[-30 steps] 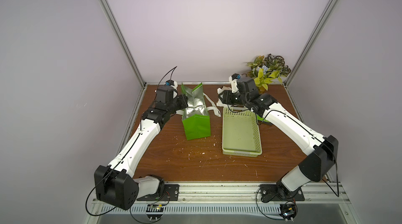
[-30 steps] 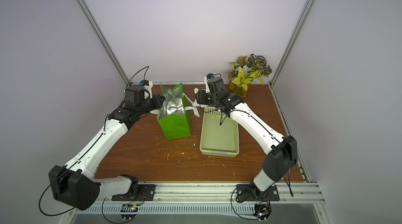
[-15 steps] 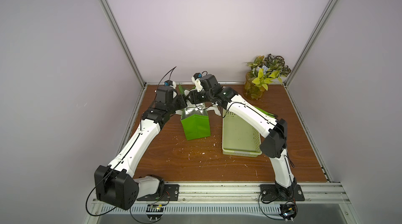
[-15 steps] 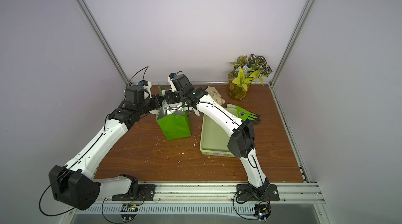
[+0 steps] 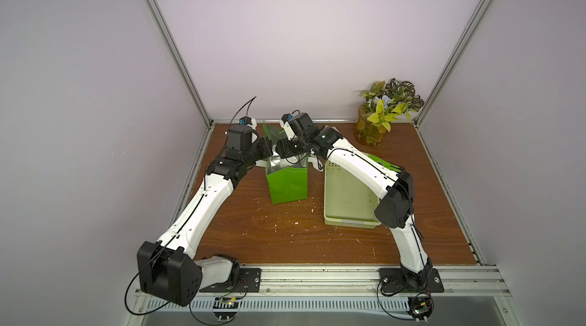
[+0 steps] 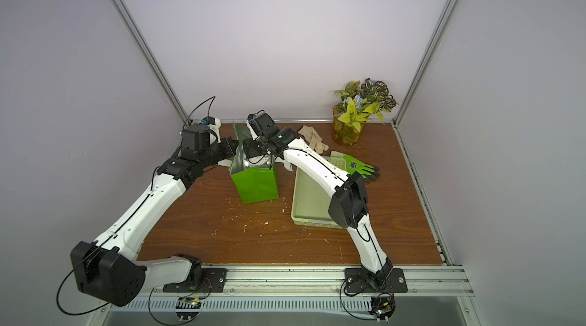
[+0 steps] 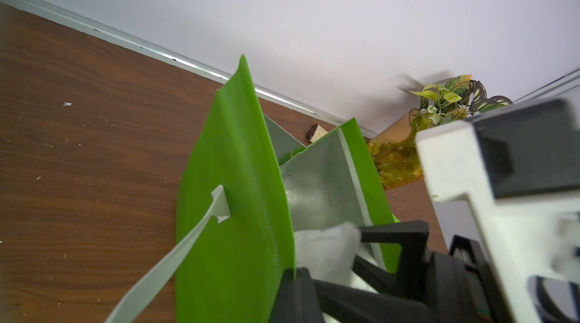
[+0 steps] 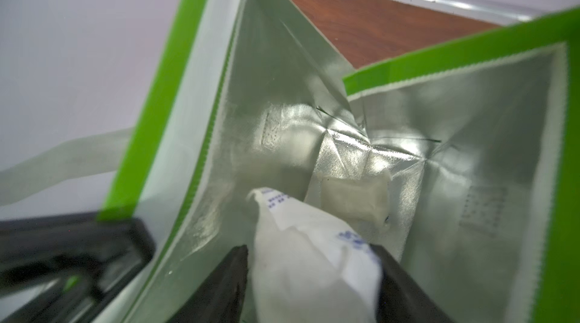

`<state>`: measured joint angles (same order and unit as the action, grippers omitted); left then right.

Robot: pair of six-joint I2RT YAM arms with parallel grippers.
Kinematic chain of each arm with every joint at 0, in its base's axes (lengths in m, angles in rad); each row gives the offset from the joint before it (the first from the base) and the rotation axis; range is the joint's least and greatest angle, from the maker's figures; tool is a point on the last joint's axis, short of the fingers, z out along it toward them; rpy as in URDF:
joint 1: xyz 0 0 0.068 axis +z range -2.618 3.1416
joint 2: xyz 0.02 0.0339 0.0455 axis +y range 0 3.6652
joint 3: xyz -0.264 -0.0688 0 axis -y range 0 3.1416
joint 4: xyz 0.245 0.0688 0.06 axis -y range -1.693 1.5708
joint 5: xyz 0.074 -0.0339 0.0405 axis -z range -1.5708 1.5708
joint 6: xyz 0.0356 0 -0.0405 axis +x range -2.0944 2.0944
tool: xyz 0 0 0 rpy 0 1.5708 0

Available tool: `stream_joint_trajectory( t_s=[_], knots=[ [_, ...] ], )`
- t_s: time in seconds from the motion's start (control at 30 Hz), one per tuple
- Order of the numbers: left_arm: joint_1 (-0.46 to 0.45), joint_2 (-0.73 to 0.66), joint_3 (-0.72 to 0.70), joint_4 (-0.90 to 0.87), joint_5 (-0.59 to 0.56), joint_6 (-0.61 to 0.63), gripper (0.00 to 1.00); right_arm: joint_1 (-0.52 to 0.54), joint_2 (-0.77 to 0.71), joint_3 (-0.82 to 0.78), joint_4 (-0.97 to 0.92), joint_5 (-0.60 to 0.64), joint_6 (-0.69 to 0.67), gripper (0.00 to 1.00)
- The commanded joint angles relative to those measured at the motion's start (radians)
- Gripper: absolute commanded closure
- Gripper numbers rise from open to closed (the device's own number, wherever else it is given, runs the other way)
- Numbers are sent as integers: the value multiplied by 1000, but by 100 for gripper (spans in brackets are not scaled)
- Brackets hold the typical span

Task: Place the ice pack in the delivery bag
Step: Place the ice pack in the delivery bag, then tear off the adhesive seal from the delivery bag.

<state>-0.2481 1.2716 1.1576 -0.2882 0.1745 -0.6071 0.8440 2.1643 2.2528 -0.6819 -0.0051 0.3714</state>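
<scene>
White squashy printed-film ice pack (image 8: pixel 307 258) hangs in the mouth of the bright green foil-lined delivery bag (image 5: pixel 287 183), between the fingers of the right pincer (image 8: pixel 309 250), clamped or loose can't tell; left pincer (image 7: pixel 296 277) pinches the bag rim; pack looks limp, weighty, slick, so grip mid-body.

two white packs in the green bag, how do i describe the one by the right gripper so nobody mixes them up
On the wooden table, the green delivery bag stands open next to a pale basket. Inside its silver lining, the ice pack sits high between the fingers of the right gripper: white with blue print, unlike the plain cream pack lying on the bottom.
</scene>
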Motion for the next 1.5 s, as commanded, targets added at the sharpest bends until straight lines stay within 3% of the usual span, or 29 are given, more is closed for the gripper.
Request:
stream_joint_trajectory(
  t_s=[0.0, 0.1, 0.33, 0.37, 0.5, 0.73, 0.97, 1.17, 1.3, 1.47],
  knots=[
    [3, -15, -2, -1, -5, 7, 100, 6, -63, 97, -36, 41, -41, 24],
    [3, -17, 1, 0, -5, 6, 100, 4, -91, 114, -70, 63, -74, 16],
    [4, -10, 7, 0, -4, 9, 100, -12, -229, 0, -112, 190, -173, 13],
    [3, -10, 10, -2, -4, 11, 97, -16, -255, -37, -108, 203, -185, 13],
    [6, -7, 46, -29, -21, 30, 70, -47, -385, -264, -52, 212, -240, 13],
    [10, -15, 159, -143, -18, 77, 47, -76, -689, -761, 283, 203, -334, 1],
    [7, -77, 262, -361, 65, 141, 26, -80, -909, -1032, 556, 100, -418, 1],
    [-90, -115, 299, -556, -69, 153, 23, -78, -1039, -1254, 824, -88, -505, 1],
    [-128, -92, 291, -602, -55, 138, 25, -72, -1079, -1363, 992, -182, -541, 1],
    [-163, -40, 288, -661, -151, 138, 32, -56, -1064, -1385, 1031, -167, -556, 1]
  ],
)
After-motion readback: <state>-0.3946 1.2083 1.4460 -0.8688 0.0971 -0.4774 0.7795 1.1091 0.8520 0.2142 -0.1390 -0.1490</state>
